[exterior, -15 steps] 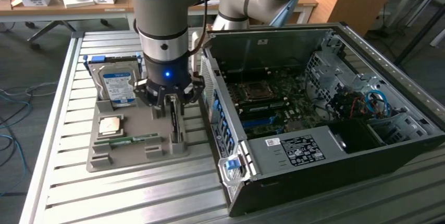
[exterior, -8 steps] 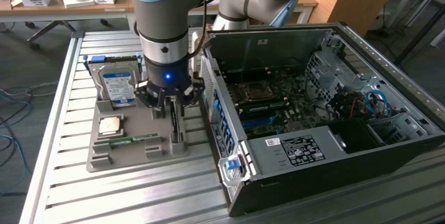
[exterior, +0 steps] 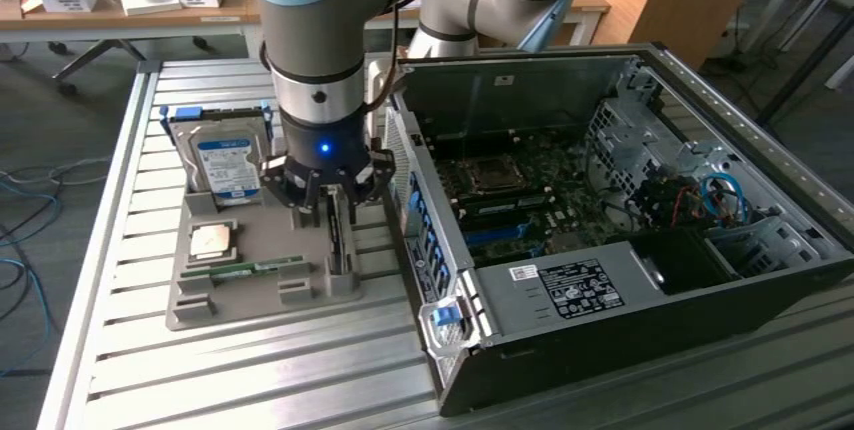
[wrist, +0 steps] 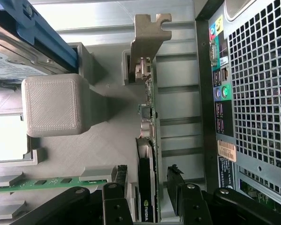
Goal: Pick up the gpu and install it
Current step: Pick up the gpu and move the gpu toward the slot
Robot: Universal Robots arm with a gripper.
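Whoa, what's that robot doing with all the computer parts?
A robot arm is working on the gpu, the green card standing on its edge in a grey tray. Its gripper sits low over the card, with its open fingers on either side and not squeezing it. The card is not yet in the open computer case beside the tray. A hard drive and a RAM stick sit in the tray too.

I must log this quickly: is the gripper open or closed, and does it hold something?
Gripper: open, straddling the gpu that stands on edge, holding nothing.
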